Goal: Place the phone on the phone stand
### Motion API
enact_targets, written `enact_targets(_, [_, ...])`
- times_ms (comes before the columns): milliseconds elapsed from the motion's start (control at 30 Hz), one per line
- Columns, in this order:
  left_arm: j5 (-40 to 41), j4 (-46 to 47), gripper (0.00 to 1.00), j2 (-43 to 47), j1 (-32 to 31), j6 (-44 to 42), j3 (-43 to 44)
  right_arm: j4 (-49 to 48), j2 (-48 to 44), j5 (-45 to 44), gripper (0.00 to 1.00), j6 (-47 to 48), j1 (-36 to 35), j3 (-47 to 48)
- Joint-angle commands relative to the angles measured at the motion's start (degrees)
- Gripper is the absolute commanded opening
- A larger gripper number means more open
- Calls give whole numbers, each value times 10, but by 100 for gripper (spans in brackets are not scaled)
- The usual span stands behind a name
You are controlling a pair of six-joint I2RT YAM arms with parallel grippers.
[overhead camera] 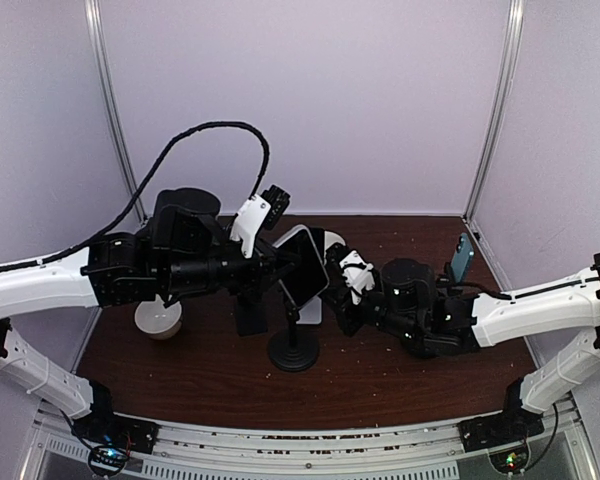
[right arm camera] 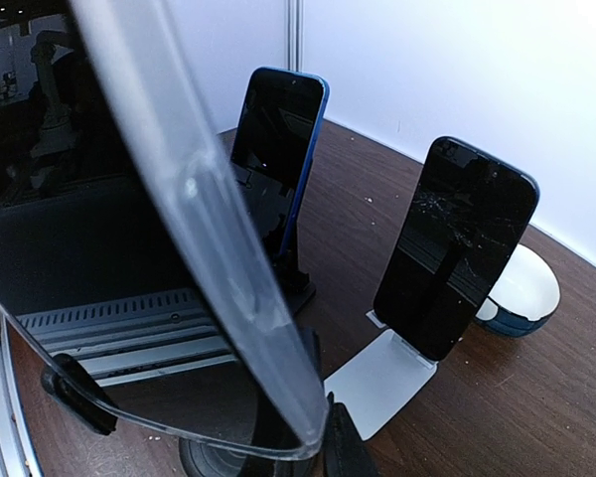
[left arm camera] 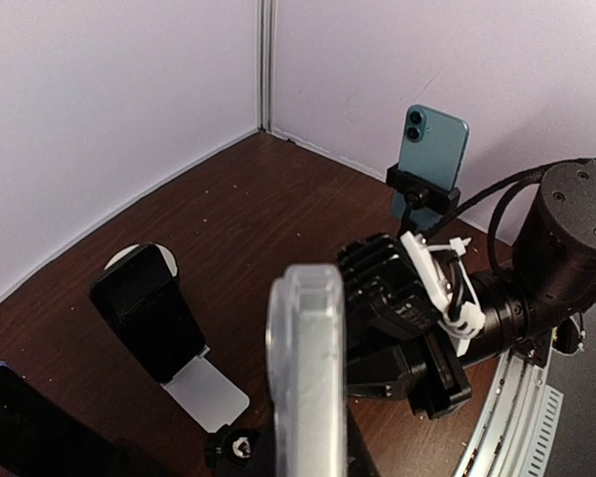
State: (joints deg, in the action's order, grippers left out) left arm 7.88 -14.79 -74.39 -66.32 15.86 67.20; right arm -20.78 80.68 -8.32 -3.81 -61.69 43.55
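The left hand (overhead camera: 278, 268) and right hand (overhead camera: 338, 275) are both clenching the clear-cased black phone (overhead camera: 302, 268). Releasing unevenly is probably risking toppling the black round-based stand (overhead camera: 293, 352).

The phone (overhead camera: 302, 265) at centre has a glossy black glass face in a clear, smooth plastic case. The table (overhead camera: 400, 380) is dark wood grain, dull, flecked with pale crumbs. The stand (overhead camera: 293, 352) at lower centre looks matt black. At right in the right wrist view, the cracked phone (right arm camera: 457, 248) shines on a matt grey metal rest (right arm camera: 377, 383); the bowl (right arm camera: 524, 293) is glossy.
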Motion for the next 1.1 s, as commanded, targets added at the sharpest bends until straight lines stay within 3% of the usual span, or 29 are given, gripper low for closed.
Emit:
enact_targets(0, [-22,-339,0,-24,-2,-33,-30,-34,-27,-97,0,-26,61,2])
enact_targets(367, [-3,-357,0,-39,-2,-67,-24,-37,-44,-58,0,-75,111,-4])
enact_targets(833, [2,-388,0,-32,16,-73,-15,16,-57,-119,0,46,84,23])
enact_targets(1067, [5,-443,0,-59,30,-57,30,0,-27,-131,0,133,2,45])
